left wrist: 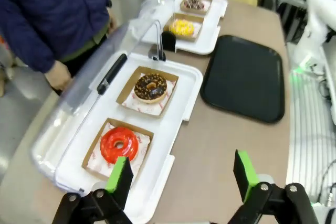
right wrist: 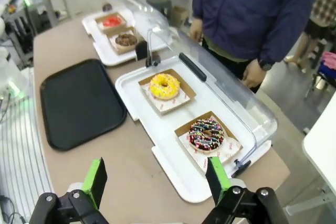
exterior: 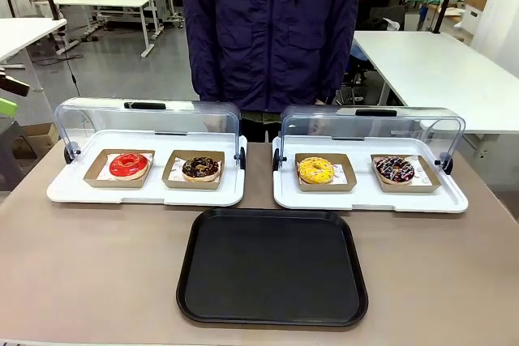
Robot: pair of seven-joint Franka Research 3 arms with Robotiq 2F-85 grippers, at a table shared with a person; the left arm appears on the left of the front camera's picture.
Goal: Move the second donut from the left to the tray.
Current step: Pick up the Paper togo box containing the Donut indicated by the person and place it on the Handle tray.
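The second donut from the left is dark chocolate with tan crumbs, in a brown cardboard holder on the left white tray. The black tray lies bare in front, near the table's near edge. My left gripper hovers open high up, out to the left of the left white tray. My right gripper hangs open high up, off to the right of the right white tray. Neither holds anything.
Two white trays with raised clear lids stand side by side. The left one holds the red donut, the right one a yellow donut and a multicolour-sprinkled dark donut. A person in a dark blue jacket stands behind them.
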